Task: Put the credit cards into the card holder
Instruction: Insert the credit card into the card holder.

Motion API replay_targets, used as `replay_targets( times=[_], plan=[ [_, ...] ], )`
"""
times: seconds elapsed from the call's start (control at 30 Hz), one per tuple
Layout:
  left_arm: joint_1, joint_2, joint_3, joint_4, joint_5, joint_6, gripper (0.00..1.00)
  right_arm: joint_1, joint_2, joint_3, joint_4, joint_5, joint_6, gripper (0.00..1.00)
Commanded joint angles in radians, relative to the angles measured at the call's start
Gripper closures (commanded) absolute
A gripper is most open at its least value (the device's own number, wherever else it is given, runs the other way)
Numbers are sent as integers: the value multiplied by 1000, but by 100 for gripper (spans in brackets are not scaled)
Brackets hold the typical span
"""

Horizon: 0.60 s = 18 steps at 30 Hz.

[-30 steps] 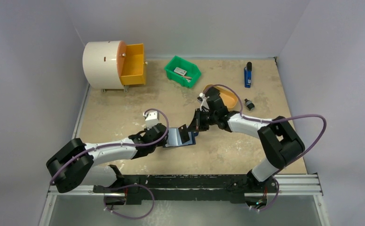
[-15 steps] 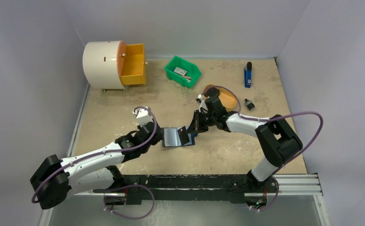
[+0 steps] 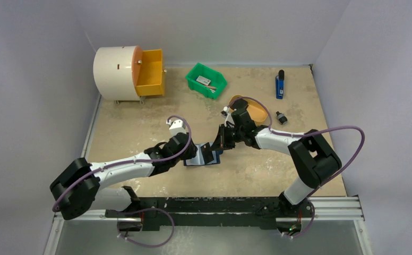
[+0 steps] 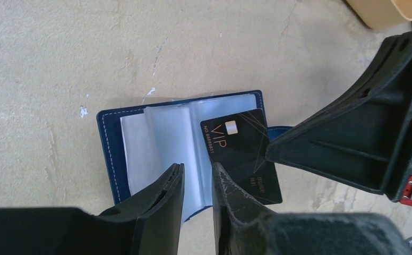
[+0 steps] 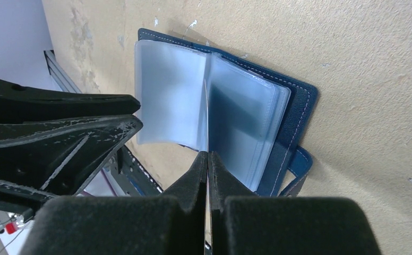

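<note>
The navy-blue card holder [image 3: 195, 158] lies open on the table, its clear sleeves [image 4: 166, 138] fanned upward. My right gripper [image 3: 222, 141] is shut on a black VIP credit card [image 4: 243, 151], which stands edge-on between its fingertips [image 5: 208, 155]. The card's far corner rests among the sleeves at the holder's fold. My left gripper [image 4: 197, 169] hovers at the near edge of the holder [image 5: 299, 106], its jaws a narrow gap apart over the sleeves and holding nothing. In the top view the left gripper [image 3: 188, 153] sits just left of the card.
A green bin [image 3: 206, 79] with small items and a white drum with an orange drawer [image 3: 151, 71] stand at the back. A blue-and-black stick tool [image 3: 280, 85], a tan bowl [image 3: 254, 110] and a small black piece [image 3: 281, 118] lie behind the right arm.
My left gripper drew back to the left, then came right again up to the holder's near edge. The right gripper and the card have barely moved.
</note>
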Motion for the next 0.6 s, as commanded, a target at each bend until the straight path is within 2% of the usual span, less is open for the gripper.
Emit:
replay_targets(
  times=[0.0,0.27,0.57],
  plan=[
    [-4,25,-18,42,-34,21,76,7,5,37,28,-26,13,100],
    [-3,107,-58,27,-98,5,80,8,29,38,62,-52,43,100],
    [-3,100,-73,32,-108,-6,81,8,39,40,75,-63,61,100]
  ],
)
